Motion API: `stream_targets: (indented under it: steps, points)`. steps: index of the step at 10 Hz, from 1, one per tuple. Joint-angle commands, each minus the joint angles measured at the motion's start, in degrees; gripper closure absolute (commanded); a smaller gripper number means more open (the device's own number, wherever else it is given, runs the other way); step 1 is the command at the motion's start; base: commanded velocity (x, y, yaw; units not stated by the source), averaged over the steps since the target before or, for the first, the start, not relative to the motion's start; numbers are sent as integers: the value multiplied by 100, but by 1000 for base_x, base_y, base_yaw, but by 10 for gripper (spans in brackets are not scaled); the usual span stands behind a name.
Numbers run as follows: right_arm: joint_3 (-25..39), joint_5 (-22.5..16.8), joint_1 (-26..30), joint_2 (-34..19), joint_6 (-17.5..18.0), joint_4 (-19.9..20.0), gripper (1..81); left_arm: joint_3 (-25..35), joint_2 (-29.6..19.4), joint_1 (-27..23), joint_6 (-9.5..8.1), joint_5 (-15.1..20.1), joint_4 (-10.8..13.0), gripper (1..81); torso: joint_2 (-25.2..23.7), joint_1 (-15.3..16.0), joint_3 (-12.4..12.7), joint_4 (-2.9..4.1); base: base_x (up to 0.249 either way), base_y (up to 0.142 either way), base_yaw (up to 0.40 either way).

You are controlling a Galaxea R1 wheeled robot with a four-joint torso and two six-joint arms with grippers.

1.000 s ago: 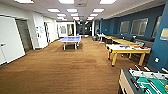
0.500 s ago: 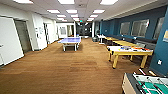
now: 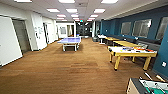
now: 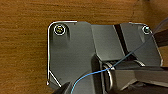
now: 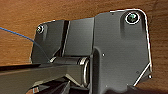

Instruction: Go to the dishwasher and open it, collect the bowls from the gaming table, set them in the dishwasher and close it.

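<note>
The gaming table [image 3: 135,54], long with a pale glossy top, yellow edge and yellow legs, stands at the right of the room, a few metres ahead in the head view. Small coloured things lie on its top, too blurred to tell as bowls. The dishwasher is out of view. Both wrist views look past the robot's dark plates onto brown wooden floor [image 4: 22,50], and a thin blue cable [image 4: 95,73] crosses the left one. I cannot make out the state of either gripper.
A green-fielded foosball table [image 3: 147,87] is close at the lower right. A blue table-tennis table [image 3: 70,40] stands mid-room ahead. More yellow tables [image 3: 125,43] line the dark blue right wall. White walls and doors run along the left. Wide wooden floor [image 3: 75,67] lies between.
The whole head view has shifted slightly as the robot moves; the foosball table sits a little lower at the picture's edge. Nothing in the room has moved.
</note>
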Motion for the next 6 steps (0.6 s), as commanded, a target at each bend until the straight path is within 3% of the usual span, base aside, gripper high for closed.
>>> stream_targets:
  steps: [1,6]
  points:
    - [-78,-238,321,-100,-13,35,10,-3,-17,-268,6,235,-11,10,0,-2,0,0,253,0,0]
    - [-113,-238,286,-83,-5,17,10,-3,-17,-277,-3,244,-20,10,-2,-5,2,0,253,0,0]
